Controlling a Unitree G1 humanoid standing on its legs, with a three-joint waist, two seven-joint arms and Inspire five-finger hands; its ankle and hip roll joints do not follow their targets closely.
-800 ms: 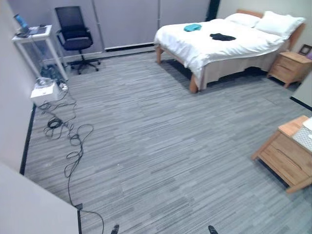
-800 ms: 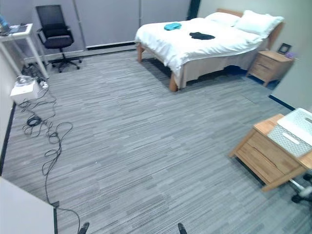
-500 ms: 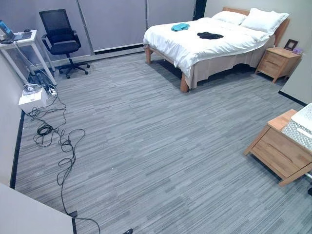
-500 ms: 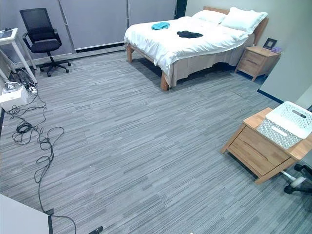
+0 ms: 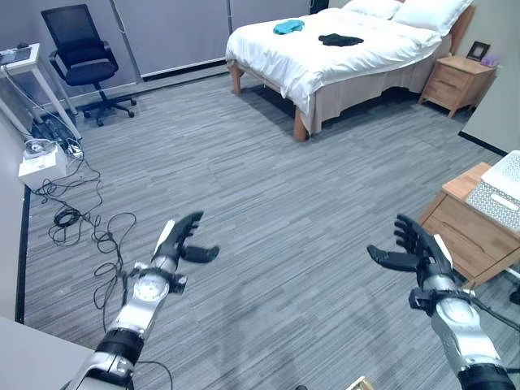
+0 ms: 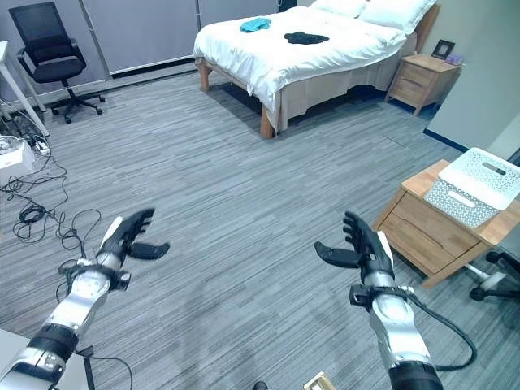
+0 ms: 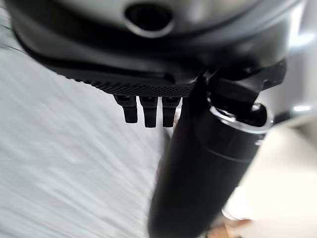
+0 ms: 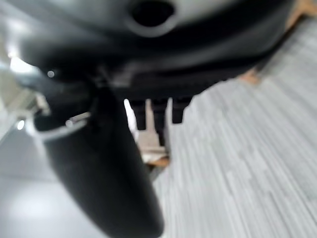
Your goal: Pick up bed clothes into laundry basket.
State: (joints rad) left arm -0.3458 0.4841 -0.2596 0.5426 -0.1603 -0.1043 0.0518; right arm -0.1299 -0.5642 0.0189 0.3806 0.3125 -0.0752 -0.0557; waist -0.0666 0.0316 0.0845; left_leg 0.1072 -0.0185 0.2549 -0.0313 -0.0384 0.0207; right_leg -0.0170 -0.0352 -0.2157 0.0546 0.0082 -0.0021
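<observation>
At the far end of the room, you see the teal garment (image 5: pixel 288 27) and the black garment (image 5: pixel 340 39) lying apart on the white bed (image 5: pixel 341 61). Your white laundry basket (image 6: pixel 474 188) sits on the wooden nightstand (image 6: pixel 431 231) at the right. Unlike the earlier frames, both arms are now raised over the carpet: the left robot hand (image 5: pixel 180 240) and right robot hand (image 5: pixel 414 249) show fingers spread, holding nothing.

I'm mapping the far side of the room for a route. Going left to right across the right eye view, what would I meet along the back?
Office chair → teal garment on the bed → black garment → pillows → nightstand.
</observation>
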